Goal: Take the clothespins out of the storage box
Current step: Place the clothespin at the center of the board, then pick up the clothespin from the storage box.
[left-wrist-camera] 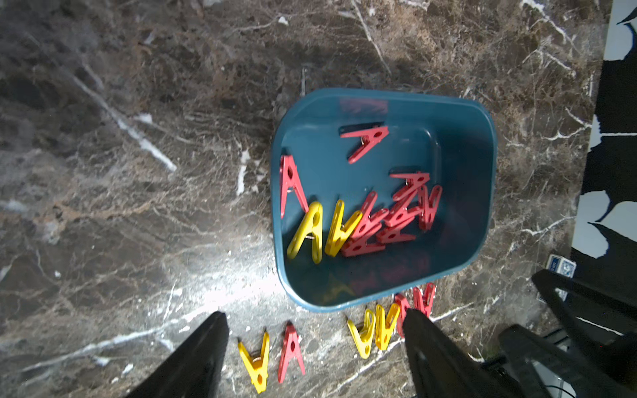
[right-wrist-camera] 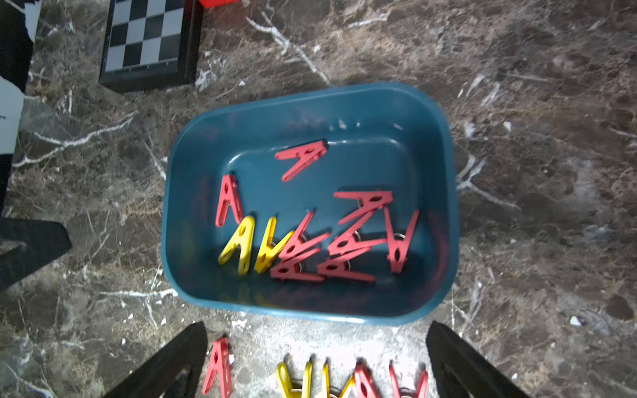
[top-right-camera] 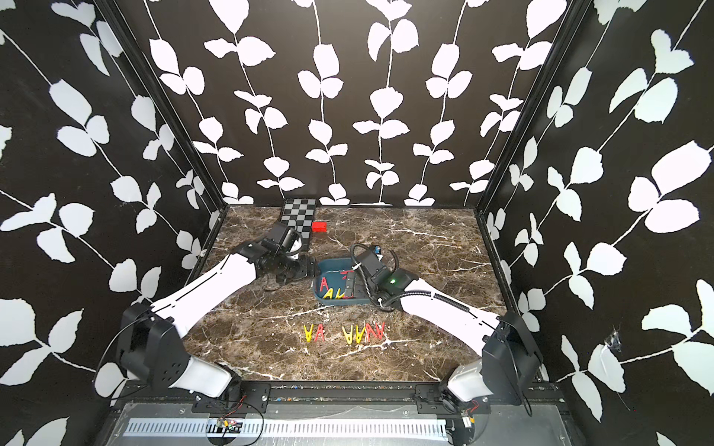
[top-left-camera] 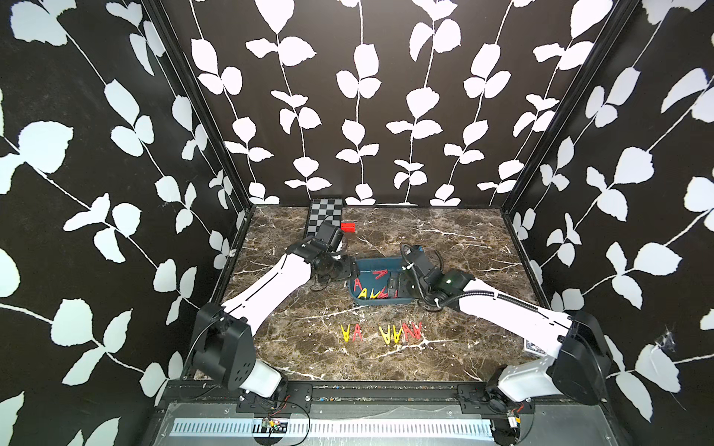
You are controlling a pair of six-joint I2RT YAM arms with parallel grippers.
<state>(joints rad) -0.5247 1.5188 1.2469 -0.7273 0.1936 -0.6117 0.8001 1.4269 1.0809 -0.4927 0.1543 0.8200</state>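
Grippers: left gripper point(left-wrist-camera: 314, 313) and right gripper point(right-wrist-camera: 316, 324) both spread wide, empty, touching nothing.
Left arm point(top-left-camera: 270, 285): reaches from table's point(top-left-camera: 444, 239) front-left corner; wrist beside box's left end.
Right arm point(top-left-camera: 502, 305): reaches from front-right corner; wrist above box.
Storage box point(top-left-camera: 365, 266): mid-table; clothespins point(right-wrist-camera: 300, 248) inside, mostly red, two yellow.
Loose clothespins point(top-left-camera: 380, 333): row between box and front edge.

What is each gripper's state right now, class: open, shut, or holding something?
Left gripper: open, holding nothing.
Right gripper: open, holding nothing.
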